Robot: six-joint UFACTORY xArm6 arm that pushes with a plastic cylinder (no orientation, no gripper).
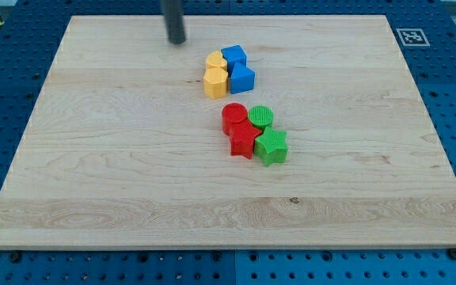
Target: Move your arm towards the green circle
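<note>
The green circle (261, 117) lies near the board's middle, touching a red circle (233, 118) on its left, a red star-like block (244, 142) below and a green star-like block (271, 146) below right. My tip (177, 40) stands near the view's top, left of centre, well up and to the left of the green circle. It touches no block.
Two yellow blocks (215, 74) and two blue blocks (237, 68) sit packed together between my tip and the green circle. The wooden board (93, 158) rests on a blue pegboard table. A fiducial marker (411, 36) is at the top right.
</note>
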